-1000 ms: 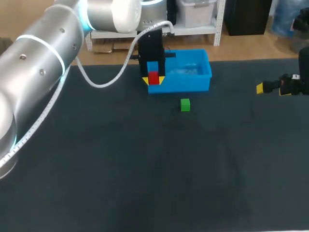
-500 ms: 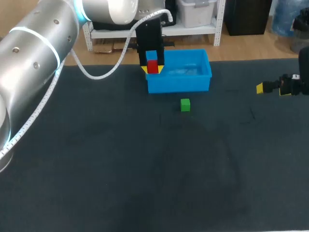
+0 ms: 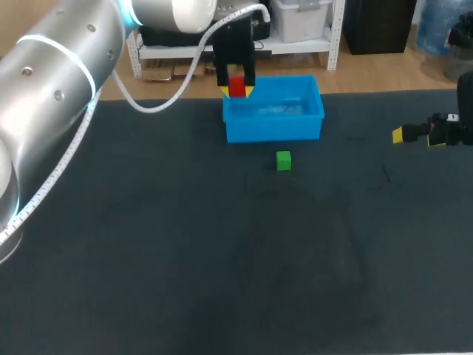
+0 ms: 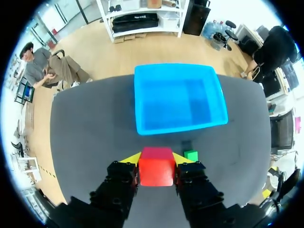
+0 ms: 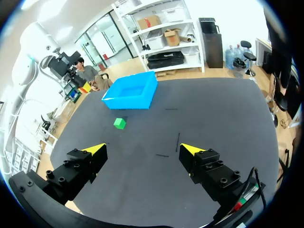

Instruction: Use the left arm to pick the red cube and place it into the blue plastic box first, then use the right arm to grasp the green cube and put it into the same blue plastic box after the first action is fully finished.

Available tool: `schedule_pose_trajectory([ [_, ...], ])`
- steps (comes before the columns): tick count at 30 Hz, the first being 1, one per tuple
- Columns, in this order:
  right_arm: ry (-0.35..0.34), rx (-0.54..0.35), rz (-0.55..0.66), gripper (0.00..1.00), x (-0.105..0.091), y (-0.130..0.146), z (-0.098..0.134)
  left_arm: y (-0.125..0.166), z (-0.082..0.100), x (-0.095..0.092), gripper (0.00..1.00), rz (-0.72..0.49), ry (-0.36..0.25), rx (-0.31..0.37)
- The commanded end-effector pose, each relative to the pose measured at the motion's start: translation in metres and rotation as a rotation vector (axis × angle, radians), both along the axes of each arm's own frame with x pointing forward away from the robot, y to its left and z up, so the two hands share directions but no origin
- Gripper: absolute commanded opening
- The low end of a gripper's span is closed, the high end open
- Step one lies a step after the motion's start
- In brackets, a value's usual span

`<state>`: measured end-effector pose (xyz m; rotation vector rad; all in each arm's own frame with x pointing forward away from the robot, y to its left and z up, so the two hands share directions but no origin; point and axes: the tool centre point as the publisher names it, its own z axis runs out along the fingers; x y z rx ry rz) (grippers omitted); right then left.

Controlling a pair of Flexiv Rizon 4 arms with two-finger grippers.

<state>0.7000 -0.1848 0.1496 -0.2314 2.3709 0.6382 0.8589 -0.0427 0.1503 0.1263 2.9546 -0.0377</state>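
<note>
Head view: the left gripper (image 3: 236,90) was clamped on the small red cube (image 3: 236,86) with its yellow tips, holding it aloft at the far left corner of the open blue plastic box (image 3: 273,132). The small green cube (image 3: 284,160) sat on the dark table (image 3: 185,259) just in front of the box, and the right gripper (image 3: 405,134) hung well apart at the table's right side. Left wrist view: both fingers pressed the red cube from two sides, the box lay ahead of them, and the green cube showed below, beside one tip. Right wrist view: the right gripper's fingers stood wide apart over the table, with the green cube and the box well ahead.
</note>
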Motion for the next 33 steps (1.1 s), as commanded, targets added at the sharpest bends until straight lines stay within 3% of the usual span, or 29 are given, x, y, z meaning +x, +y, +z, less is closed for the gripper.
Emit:
schedule_pose_trajectory([
  [1,0.001,-0.002,-0.001,1.0,0.0,0.0,0.0,-0.004,0.003,0.017,0.0,-0.003,0.132,0.025],
  [33,0.001,-0.002,-0.001,1.0,0.0,0.0,0.0,-0.016,0.011,0.079,0.0,-0.028,0.084,0.081],
])
